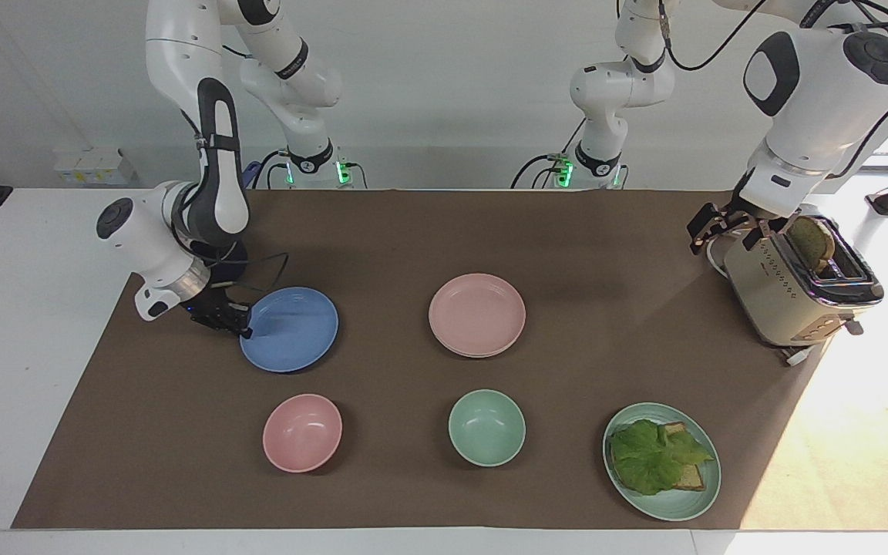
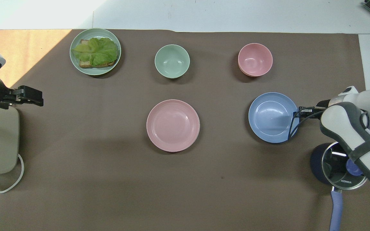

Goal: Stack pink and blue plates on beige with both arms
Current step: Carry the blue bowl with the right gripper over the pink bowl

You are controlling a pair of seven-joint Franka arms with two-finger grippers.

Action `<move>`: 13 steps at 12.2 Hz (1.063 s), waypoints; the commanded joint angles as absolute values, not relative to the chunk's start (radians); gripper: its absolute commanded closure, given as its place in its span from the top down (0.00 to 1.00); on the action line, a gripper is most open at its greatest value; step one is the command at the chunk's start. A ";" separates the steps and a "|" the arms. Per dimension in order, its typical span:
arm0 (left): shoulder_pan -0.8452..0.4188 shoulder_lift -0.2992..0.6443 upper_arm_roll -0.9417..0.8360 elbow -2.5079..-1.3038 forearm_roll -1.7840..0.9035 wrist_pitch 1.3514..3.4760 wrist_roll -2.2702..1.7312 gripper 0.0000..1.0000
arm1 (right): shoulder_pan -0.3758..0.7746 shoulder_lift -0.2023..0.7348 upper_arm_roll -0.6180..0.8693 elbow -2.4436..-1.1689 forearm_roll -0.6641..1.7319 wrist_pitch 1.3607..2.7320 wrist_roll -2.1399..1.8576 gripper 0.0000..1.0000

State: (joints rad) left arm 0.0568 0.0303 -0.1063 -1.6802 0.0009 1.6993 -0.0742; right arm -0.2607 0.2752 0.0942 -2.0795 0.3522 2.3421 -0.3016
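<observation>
Right gripper [image 1: 242, 330]: fingers pinched on the blue plate [image 1: 294, 330] rim.
Left gripper [image 1: 710, 227]: held by the toaster [image 1: 795, 297], fingers spread.
Pink plate [image 1: 477, 314]: mid-desk.

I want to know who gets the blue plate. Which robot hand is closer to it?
The right one. The right gripper is shut on the blue plate at its rim. The left gripper waits beside the toaster, at the left arm's end.

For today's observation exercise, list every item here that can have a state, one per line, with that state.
blue plate: rim pinched by the right gripper.
pink plate: empty.
pink bowl: empty.
green bowl: empty.
green plate: holds toast and lettuce.
toaster: bread in slot.
left gripper: open, beside the toaster.
</observation>
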 commanded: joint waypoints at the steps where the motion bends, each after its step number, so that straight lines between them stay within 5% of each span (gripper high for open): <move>1: 0.063 0.002 -0.110 -1.715 0.011 1.710 -0.051 1.00 | -0.261 0.235 0.107 -2.082 0.393 2.341 -0.336 0.00; 6: 0.063 0.002 -0.109 -1.715 0.011 1.709 -0.051 1.00 | -0.164 0.121 0.114 -2.057 0.394 2.234 -0.178 0.00; 13: 0.061 0.002 -0.109 -1.715 0.011 1.709 -0.051 1.00 | 0.201 0.182 0.112 -1.988 0.368 2.382 0.297 0.00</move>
State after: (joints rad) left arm 0.0568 0.0296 -0.1067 -1.6817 0.0009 1.6994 -0.0633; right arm 0.1736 0.1406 0.1120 -2.0305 0.3699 2.3735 0.2518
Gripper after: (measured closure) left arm 0.000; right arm 0.956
